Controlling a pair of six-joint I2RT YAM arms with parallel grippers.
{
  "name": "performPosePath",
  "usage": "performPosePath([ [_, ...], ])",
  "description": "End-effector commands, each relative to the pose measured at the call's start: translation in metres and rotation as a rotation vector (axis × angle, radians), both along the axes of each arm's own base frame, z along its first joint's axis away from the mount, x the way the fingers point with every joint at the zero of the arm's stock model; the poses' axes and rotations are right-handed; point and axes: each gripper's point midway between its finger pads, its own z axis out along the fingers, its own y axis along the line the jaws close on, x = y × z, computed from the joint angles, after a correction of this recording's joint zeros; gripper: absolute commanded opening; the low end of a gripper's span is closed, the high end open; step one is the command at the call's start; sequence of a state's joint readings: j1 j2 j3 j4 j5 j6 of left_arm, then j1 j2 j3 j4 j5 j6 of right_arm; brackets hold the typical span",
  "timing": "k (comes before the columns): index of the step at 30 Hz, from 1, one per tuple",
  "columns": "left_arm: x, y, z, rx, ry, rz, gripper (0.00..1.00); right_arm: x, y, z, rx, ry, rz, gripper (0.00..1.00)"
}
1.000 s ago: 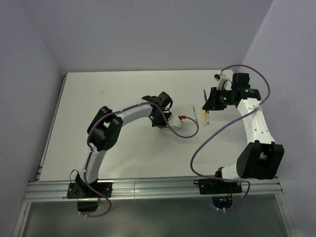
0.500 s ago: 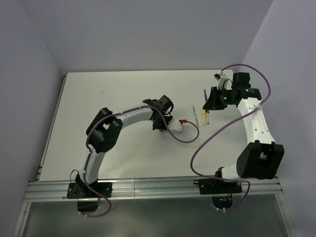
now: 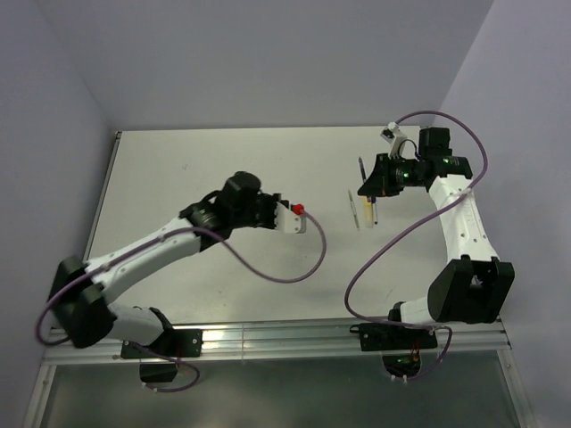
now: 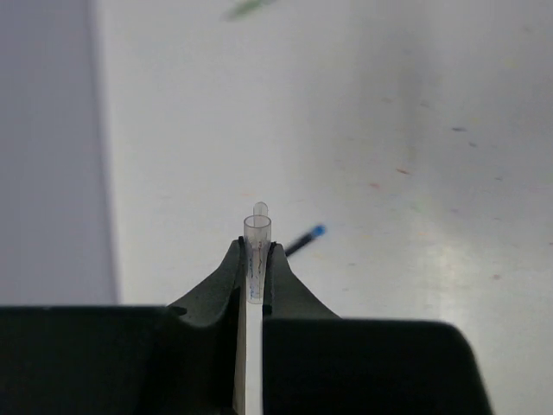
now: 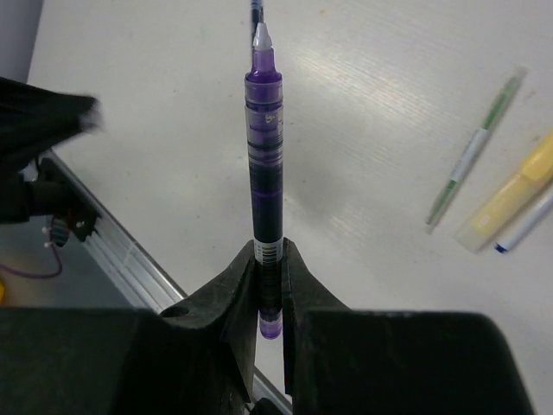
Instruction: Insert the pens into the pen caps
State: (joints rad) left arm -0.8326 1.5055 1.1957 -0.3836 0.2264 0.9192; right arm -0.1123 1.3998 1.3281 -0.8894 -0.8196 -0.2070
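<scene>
Presently, the left gripper (image 4: 257, 252) is seen closed on the clear pen cap (image 4: 257, 232). The cap is pinched between the 2 fingertips and stands out beyond them, with its open mouth turned away from the wrist. Beyond these fingers and slightly to their right, a thin dark pen (image 4: 302, 241) with a blue tip lies on the table (image 4: 415, 173), apart from the cap.

The right gripper (image 5: 269, 259) is clamped on the purple pen (image 5: 263, 156) near its rear end. The barrel runs straight out past the fingertips and ends in a whitish tip, and a short stub of the pen is left behind the grip. To the right of these fingers, 3 things are seen lying on the table: a green-and-white pen (image 5: 471, 156), a yellow marker (image 5: 511, 194) and, just beside the marker, a white pen with a blue tip (image 5: 529, 223).

From above, the 2 grippers are seen well apart. The lying things are found between them, much nearer the right fingers than the left.
</scene>
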Motion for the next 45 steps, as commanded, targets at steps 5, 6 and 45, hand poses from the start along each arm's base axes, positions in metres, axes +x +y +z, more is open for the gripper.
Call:
performPosePath([
  [5,0.022,0.038,0.131,-0.373,-0.657,0.156,0.0,-0.035,0.071,0.021,0.124,-0.037,0.293,0.0],
  [6,0.022,0.048,0.141,-0.409,-0.749,0.188,0.0,-0.041,0.079,0.021,0.139,-0.04,0.34,0.0],
  [45,-0.04,0.046,0.11,-0.215,-1.312,-0.227,0.0,-0.131,0.168,0.015,0.012,0.035,0.813,0.0],
])
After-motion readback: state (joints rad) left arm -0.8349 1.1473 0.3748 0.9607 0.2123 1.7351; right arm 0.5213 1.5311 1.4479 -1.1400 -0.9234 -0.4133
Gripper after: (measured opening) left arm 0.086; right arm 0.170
